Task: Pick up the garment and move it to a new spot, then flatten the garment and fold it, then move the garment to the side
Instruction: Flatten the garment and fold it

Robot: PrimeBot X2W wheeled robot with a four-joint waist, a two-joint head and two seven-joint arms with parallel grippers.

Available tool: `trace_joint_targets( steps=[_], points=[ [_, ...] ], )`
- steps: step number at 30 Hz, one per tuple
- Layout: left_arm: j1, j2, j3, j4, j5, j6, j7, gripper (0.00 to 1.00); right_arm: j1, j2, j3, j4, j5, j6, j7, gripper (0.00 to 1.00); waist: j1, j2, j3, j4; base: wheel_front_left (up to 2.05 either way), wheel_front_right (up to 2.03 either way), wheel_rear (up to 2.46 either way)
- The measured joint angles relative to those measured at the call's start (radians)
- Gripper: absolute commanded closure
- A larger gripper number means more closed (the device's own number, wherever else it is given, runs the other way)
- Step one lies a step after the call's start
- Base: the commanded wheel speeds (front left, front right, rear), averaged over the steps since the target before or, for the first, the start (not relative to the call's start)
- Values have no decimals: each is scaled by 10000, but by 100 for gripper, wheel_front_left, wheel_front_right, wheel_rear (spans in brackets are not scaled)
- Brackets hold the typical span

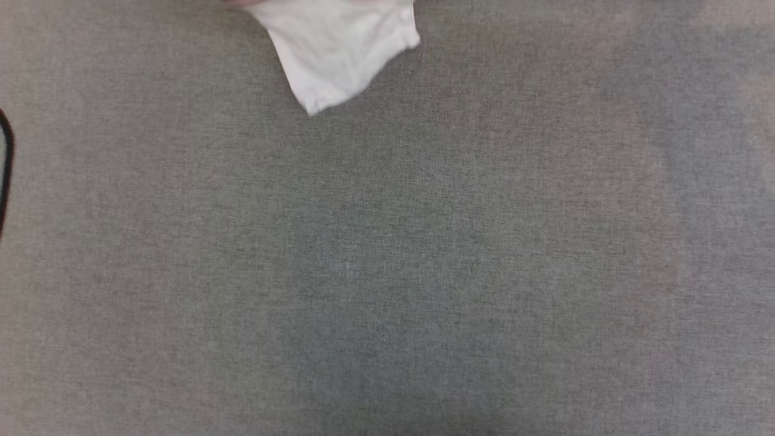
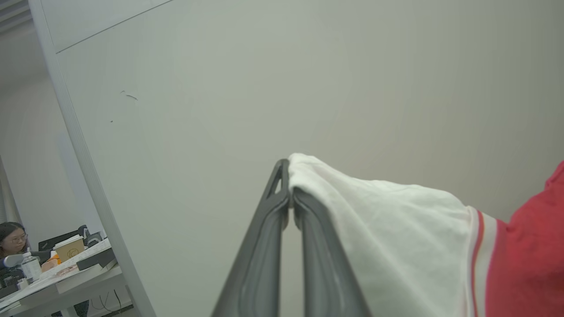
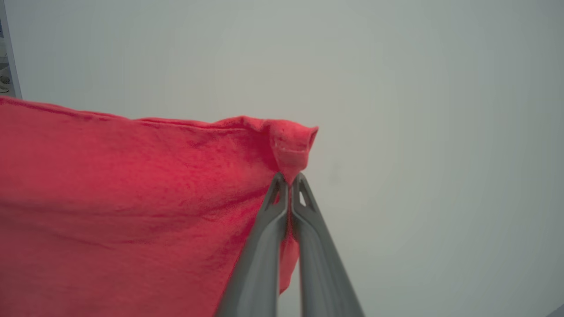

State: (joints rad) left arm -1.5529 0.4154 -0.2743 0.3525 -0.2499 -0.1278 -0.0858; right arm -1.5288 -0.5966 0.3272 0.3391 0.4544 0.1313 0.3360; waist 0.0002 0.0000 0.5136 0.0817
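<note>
Garment: red jersey T-shirt with white short sleeves and red-white striped trim (image 2: 396, 229), held up at two points, both shown against a wall.
Garment, head view: a white fold (image 1: 339, 48) shows over the far part of the grey woven tabletop (image 1: 387, 272), left of middle; whether it touches the tabletop cannot be told.
Left gripper (image 2: 288, 176): two long dark fingers pinched together on the white sleeve, which drapes over one finger and hides its outer side.
Right gripper (image 3: 288, 178): fingers clamped on a hemmed corner of the red cloth (image 3: 132, 198), which spreads away to one side of the fingers.
Backdrop: pale wall panel (image 2: 308, 88).
Beyond the panel's edge: white desk (image 2: 88, 277) bearing a brown paper cup (image 2: 69, 248) and a clear bottle (image 2: 31, 266); a person (image 2: 11, 240) is seated at it.
Tabletop, left edge: thin black curved strip (image 1: 6, 169), too little showing to identify.
</note>
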Motion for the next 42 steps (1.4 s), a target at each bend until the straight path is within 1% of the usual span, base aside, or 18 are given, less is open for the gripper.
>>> trace_joint_targets(
  steps=[4,8,11,17,22,26,27,29,35,42],
  points=[
    [-1646,84,-309,917,-111,0,-291,100,-1585,314,109,1012,-441,0,-715,100,0,0,604,-81,0,0,0],
    [-2782,54,-485,1655,-382,-2,-696,100,-2667,617,355,1879,-729,0,-1392,100,0,0,1033,-185,0,0,0],
    [-3307,84,-746,2121,-420,-2,-890,100,-3193,803,673,2464,-752,0,-1670,100,0,0,1215,-271,0,0,0],
    [-3524,234,-1254,3001,-635,-2,-1200,100,-3527,892,1373,3327,-639,0,-2188,100,0,0,1439,-368,0,0,0],
    [-3000,314,-1584,3425,-1122,-2,-1501,100,-3000,1001,1944,3896,-209,0,-2706,100,-1,0,1466,-414,0,0,0],
    [-1522,493,-1860,3396,-1415,-2,-1647,100,-1825,1183,2418,4103,345,0,-3235,100,-1,0,1372,-416,0,0,0],
    [-18,612,-1772,3181,-1607,10,-1689,100,-658,1256,2803,4184,780,0,-3551,100,-1,0,1193,-413,0,0,0],
    [1011,596,-1555,2706,-1724,67,-1701,100,11,1252,2997,4157,1106,0,-3777,100,-2,0,1046,-392,0,0,0],
    [4406,568,-897,1122,-1737,454,-1703,100,2079,1014,3864,3684,2105,0,-4213,100,-2,0,425,-273,0,0,0],
    [8151,497,-656,-219,-1705,798,-1701,100,4504,464,4736,3028,2842,0,-4424,100,-3,0,-590,-158,0,0,0]
  ],
)
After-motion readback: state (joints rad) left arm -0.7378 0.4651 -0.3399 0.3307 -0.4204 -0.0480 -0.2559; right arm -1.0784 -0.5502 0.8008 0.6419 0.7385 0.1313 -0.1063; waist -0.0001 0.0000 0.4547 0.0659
